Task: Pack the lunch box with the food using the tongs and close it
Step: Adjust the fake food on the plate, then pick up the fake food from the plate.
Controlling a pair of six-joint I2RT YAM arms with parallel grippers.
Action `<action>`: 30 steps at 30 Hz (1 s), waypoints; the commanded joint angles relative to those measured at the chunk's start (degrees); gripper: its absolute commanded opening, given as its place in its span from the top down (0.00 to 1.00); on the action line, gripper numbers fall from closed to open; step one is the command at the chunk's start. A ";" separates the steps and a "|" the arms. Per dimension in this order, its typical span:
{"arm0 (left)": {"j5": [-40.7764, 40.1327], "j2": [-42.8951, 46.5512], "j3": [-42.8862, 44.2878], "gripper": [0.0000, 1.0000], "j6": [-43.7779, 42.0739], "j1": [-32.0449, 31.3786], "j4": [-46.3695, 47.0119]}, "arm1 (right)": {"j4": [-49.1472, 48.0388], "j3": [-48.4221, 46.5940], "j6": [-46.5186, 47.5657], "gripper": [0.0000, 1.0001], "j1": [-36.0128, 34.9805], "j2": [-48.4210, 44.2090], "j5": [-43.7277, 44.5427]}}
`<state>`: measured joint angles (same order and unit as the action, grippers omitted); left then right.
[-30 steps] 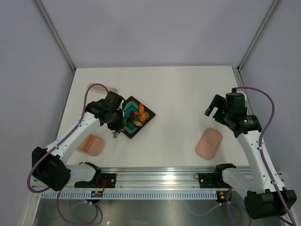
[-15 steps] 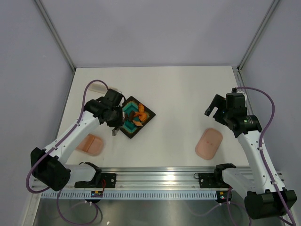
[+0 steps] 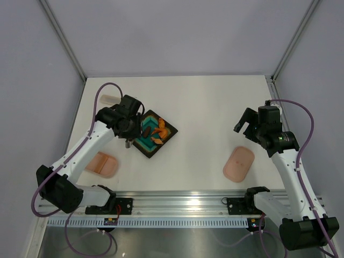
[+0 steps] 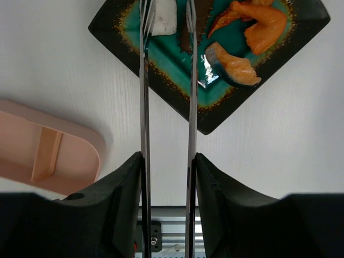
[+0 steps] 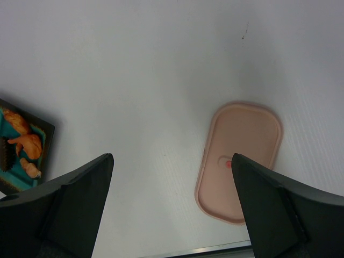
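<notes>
My left gripper (image 4: pixel 167 161) (image 3: pixel 129 126) is partly open on the silver tongs (image 4: pixel 144 102), one finger pressed against each thin arm. The two arms run parallel with a gap between them, tips over the dark square tray (image 4: pixel 215 121) (image 3: pixel 151 154). Between the tips lie a white piece (image 4: pixel 164 16) and a dark brown piece (image 4: pixel 185 35). Orange food (image 4: pixel 263 21) and an orange dark-skinned slice (image 4: pixel 234 67) lie to the right. The pink lunch box (image 3: pixel 102 164) (image 4: pixel 48 158) stands open, left of the tray. Its lid (image 3: pixel 238 164) (image 5: pixel 242 161) lies under my open right gripper (image 5: pixel 172 158) (image 3: pixel 247 121).
A pale translucent case (image 3: pixel 110 99) lies at the far left, behind the left arm. The metal rail (image 3: pixel 177 201) runs along the near edge of the table. Grey walls enclose the table on three sides.
The tongs' arms have spread apart as my left gripper widened. The left gripper has shifted a little toward the far side, over the tray. The right arm has not moved.
</notes>
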<state>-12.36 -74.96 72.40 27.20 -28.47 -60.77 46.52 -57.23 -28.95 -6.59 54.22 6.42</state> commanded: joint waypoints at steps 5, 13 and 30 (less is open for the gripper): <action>-3.55 -0.89 0.37 0.52 -0.48 -0.18 1.36 | -0.11 -0.07 -0.23 0.01 0.09 -0.78 0.62; -4.51 -3.17 -0.33 0.48 -0.39 -0.18 2.41 | -0.82 0.02 -0.32 0.01 0.09 0.19 0.35; -4.34 -6.69 -3.41 0.48 0.40 -0.27 5.75 | -1.43 -0.07 -0.32 0.01 0.09 1.42 0.18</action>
<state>-15.62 -81.19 69.12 27.27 -28.47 -57.78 46.39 -56.95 -28.95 -6.59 55.37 6.44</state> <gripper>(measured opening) 0.523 0.993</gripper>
